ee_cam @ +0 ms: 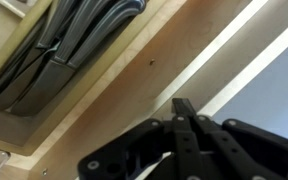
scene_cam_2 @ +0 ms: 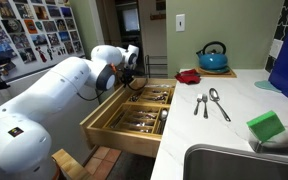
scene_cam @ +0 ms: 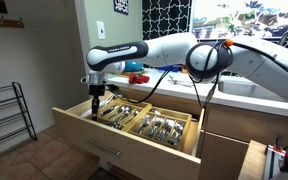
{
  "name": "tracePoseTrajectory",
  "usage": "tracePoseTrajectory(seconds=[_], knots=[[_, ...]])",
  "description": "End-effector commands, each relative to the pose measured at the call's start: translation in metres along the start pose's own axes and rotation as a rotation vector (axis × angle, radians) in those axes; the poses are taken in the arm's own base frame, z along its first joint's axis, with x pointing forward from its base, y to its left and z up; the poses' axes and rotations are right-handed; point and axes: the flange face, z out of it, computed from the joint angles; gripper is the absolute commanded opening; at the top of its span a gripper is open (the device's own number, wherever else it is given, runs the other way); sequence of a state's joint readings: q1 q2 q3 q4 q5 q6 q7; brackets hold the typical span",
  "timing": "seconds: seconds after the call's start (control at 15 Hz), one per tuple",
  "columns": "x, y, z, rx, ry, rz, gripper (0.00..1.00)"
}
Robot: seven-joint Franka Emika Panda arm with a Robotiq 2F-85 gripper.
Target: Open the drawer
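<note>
The drawer (scene_cam: 134, 140) is a wide, shallow light-wood one, pulled far out from under the counter in both exterior views (scene_cam_2: 119, 132). Its small metal bar handle (scene_cam: 111, 153) is on the flat front. A wooden divider tray of silver cutlery (scene_cam: 149, 122) lies inside and also shows in the wrist view (ee_cam: 64, 45). My gripper (scene_cam: 95, 100) hangs at the drawer's front panel, near its left end. In the wrist view its fingers (ee_cam: 182, 108) are pressed together with nothing between them, above the drawer's wooden wall (ee_cam: 134, 85).
On the white counter are a blue kettle (scene_cam_2: 212, 57), a red object (scene_cam_2: 189, 76), two forks, a spoon (scene_cam_2: 209, 102) and a green sponge (scene_cam_2: 267, 126), with a sink (scene_cam_2: 234, 165) in front. A wire shoe rack (scene_cam: 9, 110) stands on the floor beside the cabinet.
</note>
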State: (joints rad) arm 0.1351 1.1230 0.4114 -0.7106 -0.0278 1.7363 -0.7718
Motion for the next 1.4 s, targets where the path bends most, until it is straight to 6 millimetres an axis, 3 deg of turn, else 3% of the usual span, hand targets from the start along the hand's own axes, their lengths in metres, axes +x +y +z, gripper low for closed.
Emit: tracePoseTrajectory(seconds=[0.0,0.27,0.67,0.87,1.2,1.33], knots=[[0.018,-0.023,0.013,0.101,0.011,-0.097,0.0],[0.034,-0.049,0.025,0.174,-0.01,-0.171,0.0],[0.044,-0.07,0.035,0.189,-0.082,-0.202,0.0],[0.052,-0.073,0.01,0.051,-0.12,-0.185,0.0],[0.063,-0.075,-0.063,-0.179,-0.101,-0.112,0.0],[0.053,-0.068,-0.093,-0.252,-0.108,-0.028,0.28]])
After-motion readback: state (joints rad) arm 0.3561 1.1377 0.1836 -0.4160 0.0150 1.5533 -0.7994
